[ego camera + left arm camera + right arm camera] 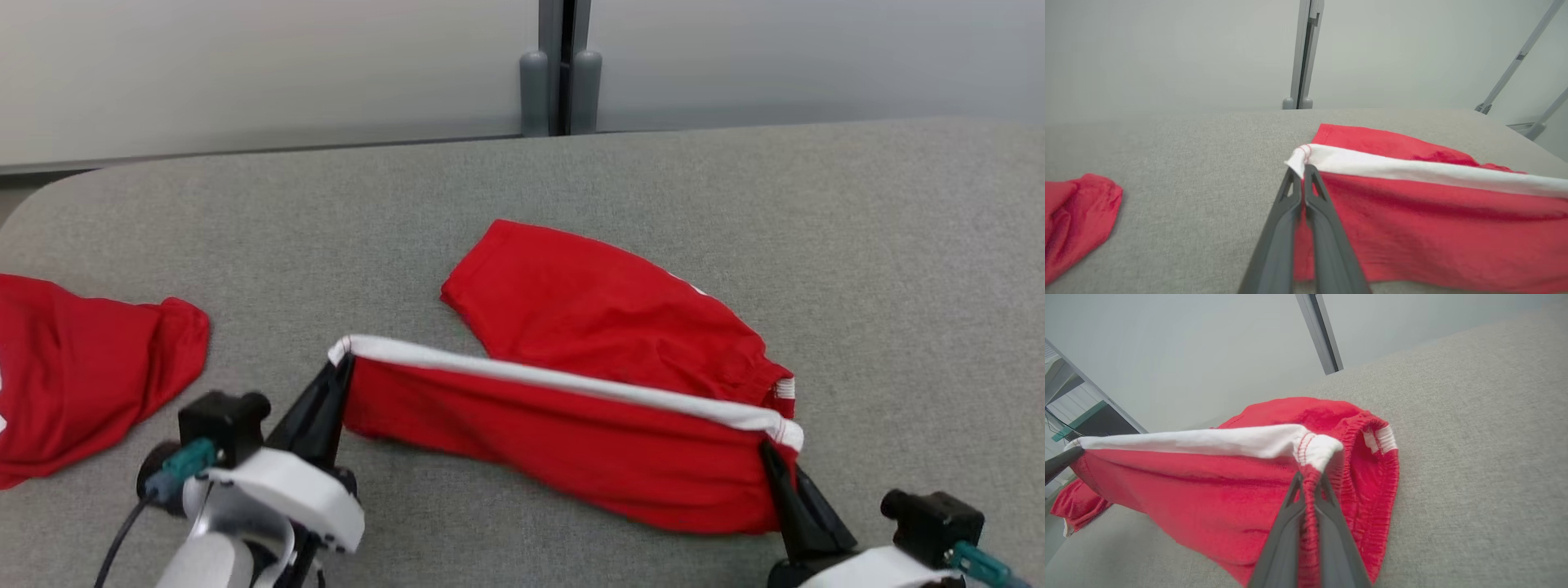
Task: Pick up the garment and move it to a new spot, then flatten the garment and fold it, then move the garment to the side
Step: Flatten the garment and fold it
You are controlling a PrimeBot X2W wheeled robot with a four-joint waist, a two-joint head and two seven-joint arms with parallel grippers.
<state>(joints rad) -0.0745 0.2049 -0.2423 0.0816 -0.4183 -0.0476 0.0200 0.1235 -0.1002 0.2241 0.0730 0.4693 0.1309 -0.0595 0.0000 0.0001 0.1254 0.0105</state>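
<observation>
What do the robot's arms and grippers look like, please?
The left gripper and right gripper each have two long, dark grey fingers tapering to narrow tips, with triangular cut-outs near them. Behind sit white wrist shells, each bearing a black block with a teal connector; a black cable trails from the left one.

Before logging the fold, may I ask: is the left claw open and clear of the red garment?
No, the left claw is shut on the garment at its white-trimmed corner.
</observation>
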